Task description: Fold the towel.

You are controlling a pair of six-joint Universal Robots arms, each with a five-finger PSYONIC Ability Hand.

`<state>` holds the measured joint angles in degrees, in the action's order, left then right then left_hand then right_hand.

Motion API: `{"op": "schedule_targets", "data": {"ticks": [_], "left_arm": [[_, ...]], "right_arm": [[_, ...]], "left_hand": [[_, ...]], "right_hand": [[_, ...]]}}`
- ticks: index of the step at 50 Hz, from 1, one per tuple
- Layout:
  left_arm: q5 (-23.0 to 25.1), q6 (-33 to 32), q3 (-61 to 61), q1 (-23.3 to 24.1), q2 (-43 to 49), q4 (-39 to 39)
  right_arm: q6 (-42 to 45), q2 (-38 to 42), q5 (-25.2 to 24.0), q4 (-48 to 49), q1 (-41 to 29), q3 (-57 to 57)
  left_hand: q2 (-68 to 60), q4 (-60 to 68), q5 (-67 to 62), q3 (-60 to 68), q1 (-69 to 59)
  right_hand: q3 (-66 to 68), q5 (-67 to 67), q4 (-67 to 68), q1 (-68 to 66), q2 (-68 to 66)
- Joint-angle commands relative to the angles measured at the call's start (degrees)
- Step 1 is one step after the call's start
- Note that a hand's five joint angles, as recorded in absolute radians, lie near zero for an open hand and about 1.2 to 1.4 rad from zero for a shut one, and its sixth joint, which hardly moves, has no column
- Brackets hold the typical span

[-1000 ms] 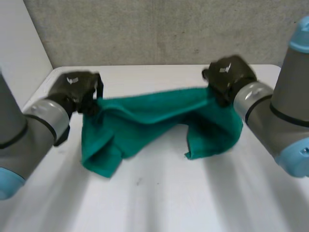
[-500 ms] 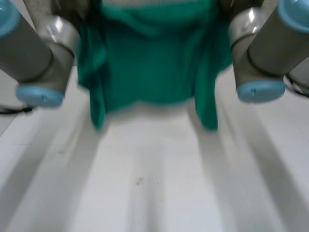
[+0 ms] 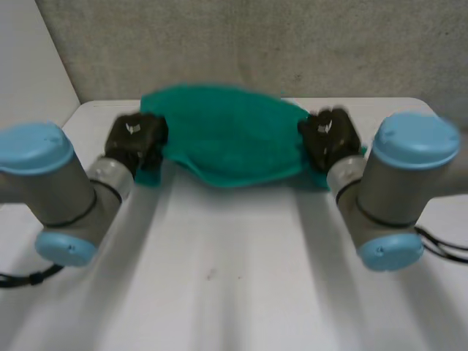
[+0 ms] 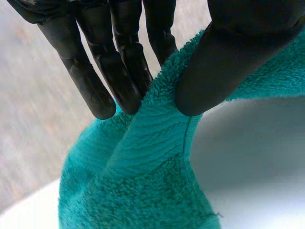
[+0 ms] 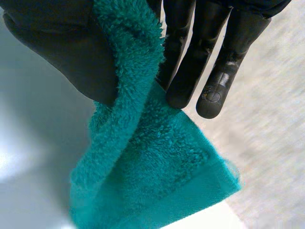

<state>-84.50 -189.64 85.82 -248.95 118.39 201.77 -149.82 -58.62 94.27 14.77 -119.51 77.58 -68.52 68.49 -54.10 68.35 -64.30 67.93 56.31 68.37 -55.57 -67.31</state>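
Towel (image 3: 227, 139): teal, spread wide between both hands over the far side of the counter (image 3: 234, 285). We read it as airborne, its middle bellied out, and cannot tell if any part touches down.
Left hand (image 3: 135, 139): on the towel's left end. In its wrist view, straight fingers (image 4: 119, 71) pinch the edge against the thumb (image 4: 228, 62), and cloth hangs below the pinch.
Right hand (image 3: 329, 137): on the towel's right end, with the same grip. Its fingers (image 5: 224, 67) press a corner against its thumb (image 5: 52, 43), and the corner tip dangles free.
Change: a second ago we had the towel bunched and sagging low between the hands. Half a second ago it was hoisted high, close to the head camera. Now it is thrown forward and opened out, with both arms low again.
Meaning: we judge this as the flick that flattens the cloth, so we are still at the spread-out step and no fold has been made.
Next: probably lower it flat and keep both pinches until it settles.
Risk: the end flaps hanging past each pinch could tuck under and leave wrinkles.
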Motion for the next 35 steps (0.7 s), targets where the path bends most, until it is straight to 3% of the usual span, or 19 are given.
{"op": "schedule_targets", "data": {"ticks": [1,3,8,14,18,24,31,35], "left_arm": [[0.3,-0.21,5.32,-0.13,1.68,0.12],[0.3,-0.21,6.02,-0.22,1.15,0.12],[0.3,-0.29,8.13,-1.18,-1.48,0.12],[0.3,-0.29,10.07,-1.54,-4.48,0.12],[0.3,-0.29,11.21,-1.98,-6.06,0.12],[0.3,-0.03,12.44,-2.77,-7.82,0.12],[0.3,-0.03,13.23,-2.77,-7.91,0.12],[0.3,-0.03,13.23,-2.59,-7.82,0.12]], "right_arm": [[-4.78,4.57,0.04,-4.93,0.24,1.17],[-7.93,4.4,-0.4,-8.69,0.42,1.26],[-16.02,0.36,-2.07,-11.7,2.44,2.75],[-23.49,-3.69,-5.49,-12.4,7.44,5.47],[-25.44,-4.92,-11.29,-13.8,11.49,6.79],[-20.17,-4.22,-17.18,-19.34,15.97,4.6],[-8.51,-1.5,-16.93,-20.67,16.85,2.93],[-6.36,-1.23,-16.84,-19.44,16.5,2.67]], "left_hand": [[-11.48,11.51,-15.9,11.65,-15.7],[-11.48,11.51,-15.9,11.65,-15.7],[-11.48,11.51,-15.9,11.65,-15.7],[-11.48,11.51,-15.9,11.65,-15.7],[-11.48,11.51,-15.9,11.65,-15.7],[-11.48,11.51,-15.9,11.65,-15.7],[-11.48,11.51,-15.9,11.65,-15.7],[-11.48,11.51,-15.9,11.65,-15.7]], "right_hand": [[6.75,8.37,6.31,-19.1,-7.37],[-21.88,-20.26,-22.33,9.53,21.26],[-35.96,-34.34,-36.4,23.61,35.34],[-36.98,-35.36,-37.43,24.63,36.37],[-36.81,-35.2,-37.26,24.46,36.2],[-37.32,-35.7,-37.76,24.97,36.7],[-36.82,-35.2,-37.26,24.47,36.2],[-36.31,-34.69,-36.76,23.96,35.69]]}}
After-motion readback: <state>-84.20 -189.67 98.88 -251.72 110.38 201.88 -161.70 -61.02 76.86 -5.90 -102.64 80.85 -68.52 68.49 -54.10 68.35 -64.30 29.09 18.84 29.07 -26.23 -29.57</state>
